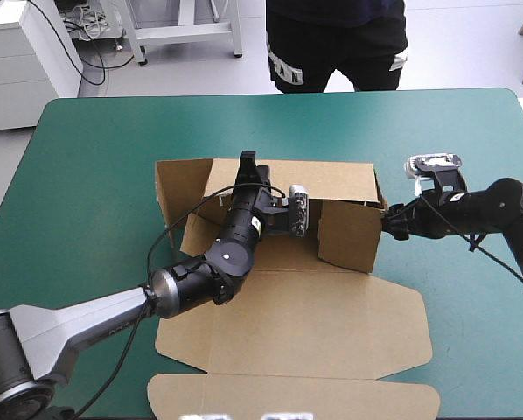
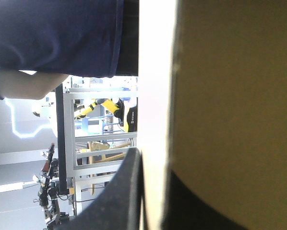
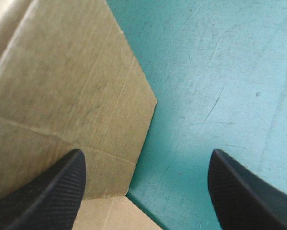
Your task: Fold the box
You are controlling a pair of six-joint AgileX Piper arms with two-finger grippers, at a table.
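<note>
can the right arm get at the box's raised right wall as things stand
Probably yes: the right gripper sits at that wall of the box, jaws open, the board's edge between them, and only bare teal-green cover around.

Teal-green table cover (image 1: 87,192) (finely scratched up close), rounded far corners

On the table (image 1: 87,175) the box (image 1: 331,324) lies centred, walls far, lid near; the left gripper (image 1: 247,164) sits at its far wall, the right gripper (image 1: 387,220) beside its right wall.

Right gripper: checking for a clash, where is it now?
High view: the right gripper sits right of centre, open, just outside the box's right wall.
</note>
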